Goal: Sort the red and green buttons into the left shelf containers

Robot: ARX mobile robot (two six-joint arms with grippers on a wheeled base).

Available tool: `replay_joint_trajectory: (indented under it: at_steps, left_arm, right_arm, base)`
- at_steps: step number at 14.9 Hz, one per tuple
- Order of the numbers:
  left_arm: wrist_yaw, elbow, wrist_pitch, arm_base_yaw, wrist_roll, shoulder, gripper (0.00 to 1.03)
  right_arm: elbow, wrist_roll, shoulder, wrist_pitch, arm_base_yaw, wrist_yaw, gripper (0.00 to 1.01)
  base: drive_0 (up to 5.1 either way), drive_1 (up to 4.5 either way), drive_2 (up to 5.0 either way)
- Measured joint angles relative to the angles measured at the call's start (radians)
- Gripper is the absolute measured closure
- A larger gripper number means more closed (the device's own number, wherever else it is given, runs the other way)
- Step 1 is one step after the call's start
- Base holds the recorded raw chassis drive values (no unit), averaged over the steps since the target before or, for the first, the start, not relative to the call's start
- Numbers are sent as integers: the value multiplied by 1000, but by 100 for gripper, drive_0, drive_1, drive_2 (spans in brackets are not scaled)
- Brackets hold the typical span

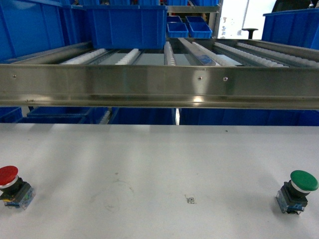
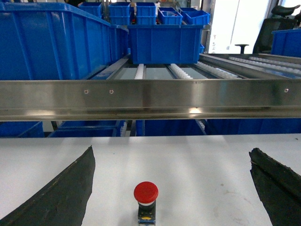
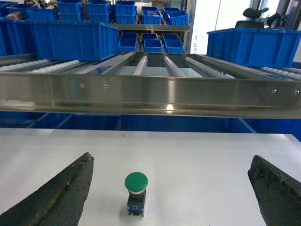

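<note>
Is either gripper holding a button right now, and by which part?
Nothing is held. Both grippers are open: left gripper above the red button, right gripper above the green button.

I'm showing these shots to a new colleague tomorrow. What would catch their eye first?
Two bright caps on the white table: the red button at the head view's far left and the green button at its far right, each standing alone. Each wrist view centres one between open dark fingers: left tool around red, right tool around green. Behind runs a shiny steel rail with big blue bins on the rollers.
</note>
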Motion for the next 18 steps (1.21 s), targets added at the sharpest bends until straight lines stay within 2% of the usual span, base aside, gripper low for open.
replay_joint_trajectory:
  at_steps: [11, 12, 13, 18]
  left_arm:
    - [0, 0, 0, 0, 0, 0, 5]
    - [7, 0, 11, 6, 9, 1, 5]
    - [10, 0, 16, 11, 19, 1, 5]
    - [11, 0, 16, 11, 24, 1, 5]
  right_arm:
    - [0, 0, 1, 2, 0, 2, 3]
    - [0, 3, 27, 23, 18, 45, 3]
    - [0, 4, 35, 34, 36, 68, 3]
    - [0, 11, 39, 32, 34, 78, 3]
  base:
    - [0, 0, 0]
    - [0, 0, 0]
    - [0, 0, 0]
    - [0, 0, 0]
